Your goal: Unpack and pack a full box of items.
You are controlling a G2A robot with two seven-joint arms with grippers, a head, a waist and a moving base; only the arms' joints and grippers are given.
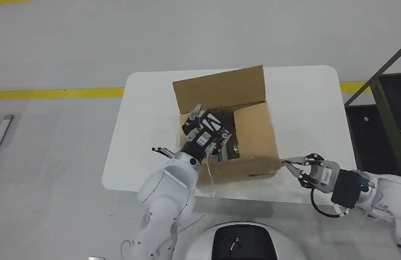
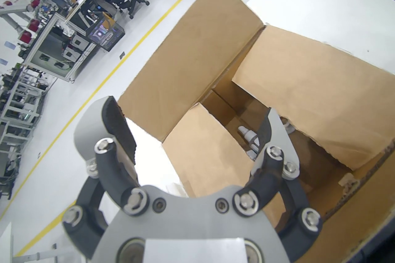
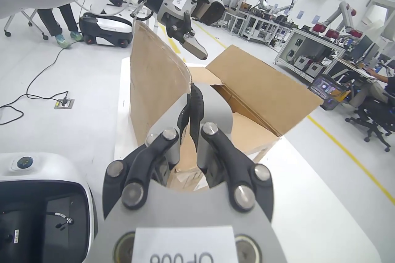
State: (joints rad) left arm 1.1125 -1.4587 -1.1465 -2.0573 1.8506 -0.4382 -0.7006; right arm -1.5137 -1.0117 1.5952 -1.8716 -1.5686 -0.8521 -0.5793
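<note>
Right fingers (image 3: 216, 110) are pressed narrow on the torn edge of the near flap (image 3: 154, 76), pinching the cardboard between the pads. The right gripper (image 1: 292, 166) sits at that flap's outer corner and holds it back from the opening, with the arm lying low along the table (image 1: 304, 91) on the robot's side. Left fingers (image 2: 115, 128) are spread wide and hold nothing. One stands outside the box (image 1: 219, 91) and the other over its interior, so they straddle the short side flap (image 2: 200, 153); contact with it cannot be confirmed. The left gripper (image 1: 205, 120) hangs over the opening with the wrist held nearly level and the forearm rising from the near edge of the table. The box stands mid-table with its far flap upright, and white bottle-like items (image 2: 248, 134) lie at the bottom. Judged step: early unpacking — the opening is being held clear so the first item can be drawn. The next move calls for the left gripper to descend past the side flap and close on one item, while the right releases its pinch.
</note>
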